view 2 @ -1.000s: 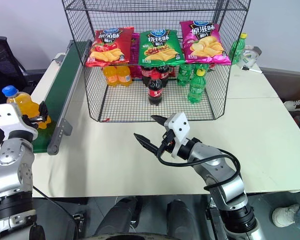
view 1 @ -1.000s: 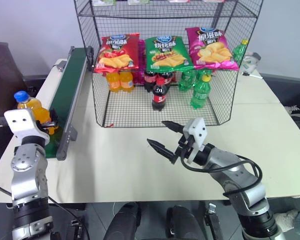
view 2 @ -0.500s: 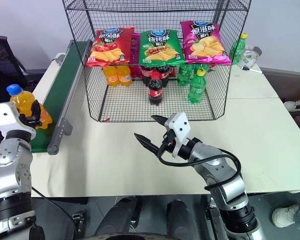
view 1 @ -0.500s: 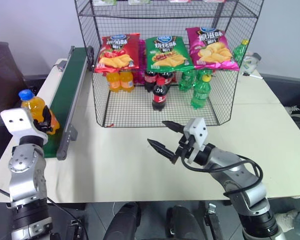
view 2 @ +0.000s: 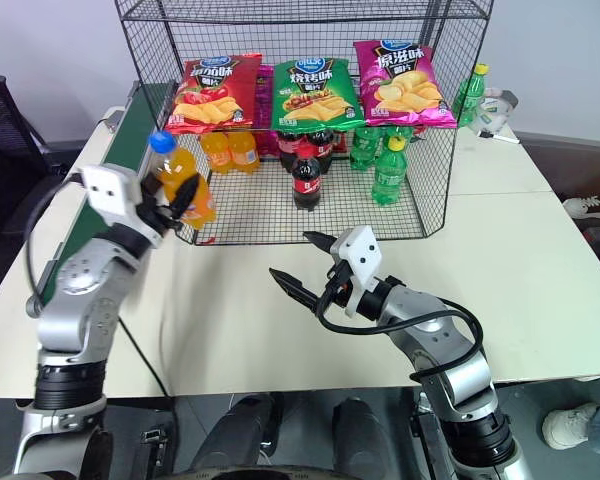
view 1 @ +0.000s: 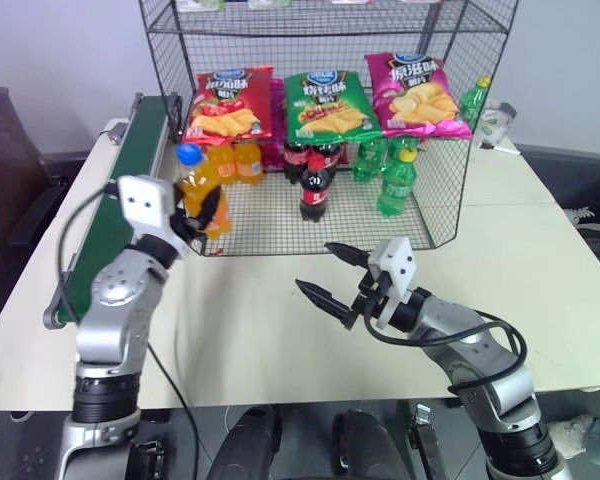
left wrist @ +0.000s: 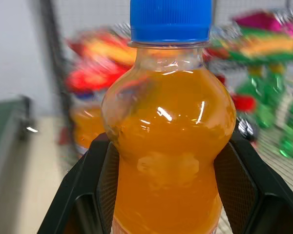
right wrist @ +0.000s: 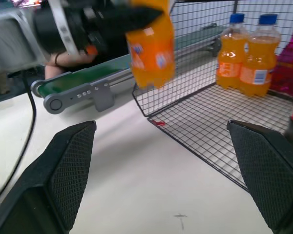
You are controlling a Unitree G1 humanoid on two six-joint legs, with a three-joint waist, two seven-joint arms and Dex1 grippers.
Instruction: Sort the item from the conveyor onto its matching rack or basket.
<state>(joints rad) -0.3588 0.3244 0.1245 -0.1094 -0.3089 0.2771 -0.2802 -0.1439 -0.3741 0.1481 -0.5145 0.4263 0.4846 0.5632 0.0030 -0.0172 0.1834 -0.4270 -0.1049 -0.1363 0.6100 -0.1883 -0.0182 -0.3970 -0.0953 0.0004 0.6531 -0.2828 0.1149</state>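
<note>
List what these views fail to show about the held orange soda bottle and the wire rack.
- Left wrist view: the clear plastic orange soda bottle with blue cap is cut off at the lower edge; its label is unseen.
- Right wrist view: that bottle's top runs past the frame edge; its label print is blurred.
- Eye views: the black wire-mesh rack loses its upper shelves at the top edge.

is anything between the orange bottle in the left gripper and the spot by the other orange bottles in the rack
The orange soda bottle is at the rack's open front left corner; the left wall mesh and corner post stand close beside its path.
</note>
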